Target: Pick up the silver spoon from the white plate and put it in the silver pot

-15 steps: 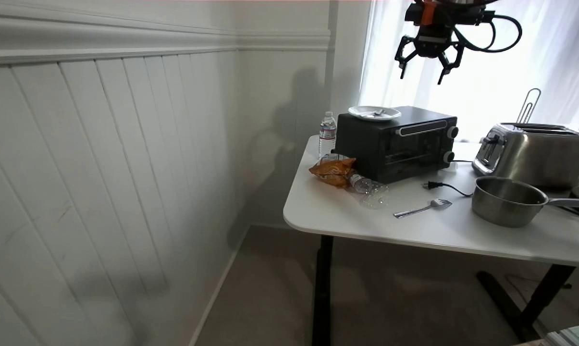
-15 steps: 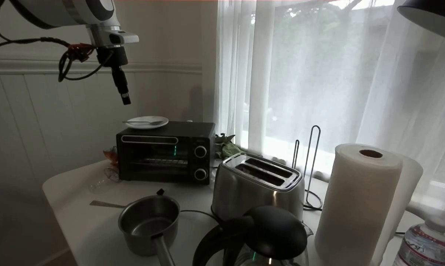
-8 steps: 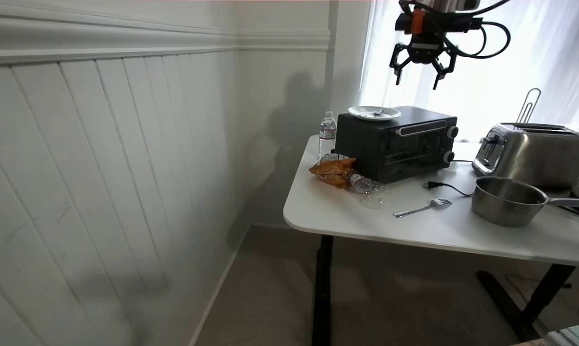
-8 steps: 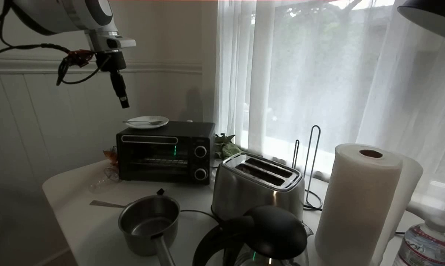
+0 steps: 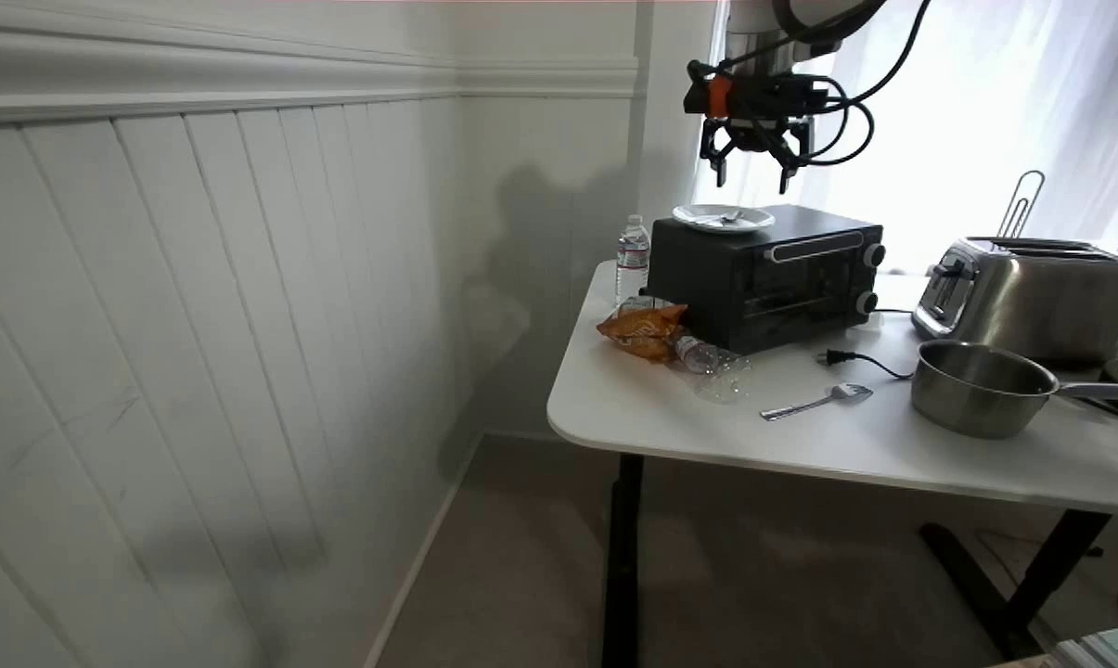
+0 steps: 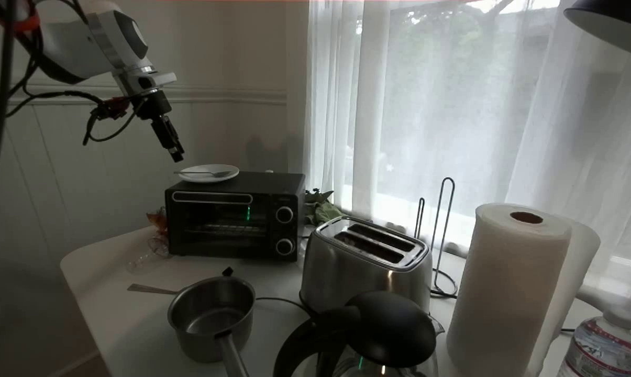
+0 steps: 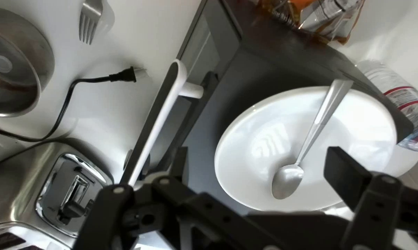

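One gripper, its two fingers spread apart, hung above one white plate holding one silver spoon.

That plate sat on one black oven with two front knobs; the spoon's bowl lay within the plate, its handle crossing the rim, and the fingers stood clear of both. One silver pot with one long handle was on the white table, one fork lying near it. Beside the pot stood one toaster with two slots. In an exterior view, one orange bag lay beside the oven and one water bottle stood upright there; in an exterior view, one paper roll and one black-lidded jug stood near the toaster.
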{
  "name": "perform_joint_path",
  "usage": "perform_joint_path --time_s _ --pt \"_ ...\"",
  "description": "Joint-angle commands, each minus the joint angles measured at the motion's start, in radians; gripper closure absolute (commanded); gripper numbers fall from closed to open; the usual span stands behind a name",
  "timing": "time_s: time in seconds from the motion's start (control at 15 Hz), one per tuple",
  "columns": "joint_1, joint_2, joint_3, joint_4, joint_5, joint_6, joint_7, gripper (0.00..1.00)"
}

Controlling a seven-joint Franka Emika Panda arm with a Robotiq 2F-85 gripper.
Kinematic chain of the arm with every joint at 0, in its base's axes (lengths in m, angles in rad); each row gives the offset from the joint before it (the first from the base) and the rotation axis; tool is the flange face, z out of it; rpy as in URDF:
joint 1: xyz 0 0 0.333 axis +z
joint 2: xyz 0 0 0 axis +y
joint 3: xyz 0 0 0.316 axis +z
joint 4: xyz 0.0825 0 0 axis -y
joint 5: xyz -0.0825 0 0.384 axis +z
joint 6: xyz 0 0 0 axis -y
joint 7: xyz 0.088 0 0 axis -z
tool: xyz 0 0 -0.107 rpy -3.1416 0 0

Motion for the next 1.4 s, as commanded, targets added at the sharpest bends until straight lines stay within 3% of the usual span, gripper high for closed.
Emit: perform_joint_path --time_s 0.0,0.53,0.87,1.27,1.33 --pt "0.065 0.136 -0.059 0.174 -0.084 -0.076 0.056 0.00" --pt "0.131 0.306 -0.144 0.373 -0.082 -0.089 0.071 0.00" --pt "0.158 0.355 -0.180 0.434 -0.074 -0.118 0.084 0.42" --pt "0.164 0.382 -0.198 0.474 -0.064 -0.164 0.096 0.50" --pt "0.162 0.386 -0.196 0.479 -0.060 -0.168 0.097 0.47"
